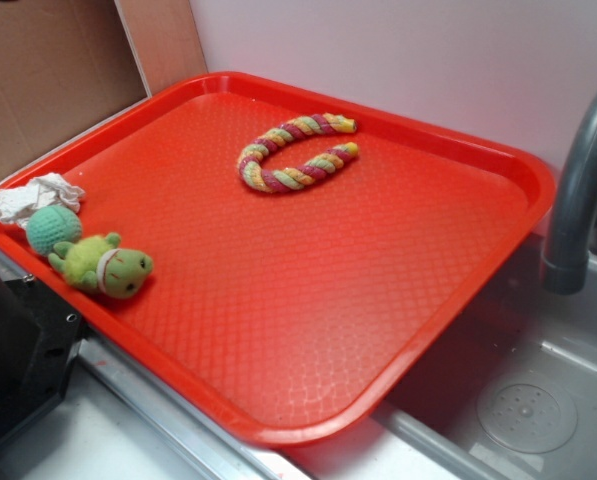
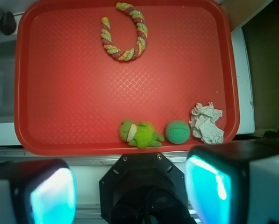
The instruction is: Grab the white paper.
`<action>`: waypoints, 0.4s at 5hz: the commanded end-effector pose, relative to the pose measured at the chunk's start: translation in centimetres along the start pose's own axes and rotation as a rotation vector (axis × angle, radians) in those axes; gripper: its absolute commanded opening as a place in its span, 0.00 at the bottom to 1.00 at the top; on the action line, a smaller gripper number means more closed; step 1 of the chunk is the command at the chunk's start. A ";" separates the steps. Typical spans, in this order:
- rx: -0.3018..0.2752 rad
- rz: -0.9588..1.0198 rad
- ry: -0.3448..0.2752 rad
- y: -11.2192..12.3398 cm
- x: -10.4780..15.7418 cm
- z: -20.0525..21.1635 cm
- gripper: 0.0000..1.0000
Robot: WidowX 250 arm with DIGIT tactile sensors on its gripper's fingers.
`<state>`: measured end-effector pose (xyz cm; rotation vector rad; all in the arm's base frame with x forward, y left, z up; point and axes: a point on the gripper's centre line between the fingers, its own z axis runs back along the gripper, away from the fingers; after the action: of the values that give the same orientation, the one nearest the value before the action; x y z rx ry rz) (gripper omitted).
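The white paper (image 1: 28, 198) (image 2: 206, 122) is a crumpled wad lying in the corner of the red tray (image 1: 328, 290) (image 2: 64, 93), touching the teal knitted ball (image 1: 54, 228) (image 2: 177, 131). In the wrist view my gripper (image 2: 130, 189) hangs high above the tray's near edge, well short of the paper. Its two pads (image 2: 51, 196) glow cyan and stand wide apart with nothing between them. The gripper does not show in the exterior view.
A green plush frog (image 1: 103, 265) (image 2: 139, 134) lies beside the ball. A striped rope ring (image 1: 298, 152) (image 2: 125, 32) curls at the tray's far side. A grey faucet (image 1: 578, 190) and a sink (image 1: 528, 410) stand past the tray. The black robot base (image 2: 141, 186) sits below.
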<state>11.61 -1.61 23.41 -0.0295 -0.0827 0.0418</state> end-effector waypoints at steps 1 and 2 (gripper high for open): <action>0.000 0.000 0.000 0.0 0.0 0.0 1.00; 0.027 -0.055 -0.002 3.7 1.5 -4.4 1.00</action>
<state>13.01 1.88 18.31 -0.0005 -0.0530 -0.0201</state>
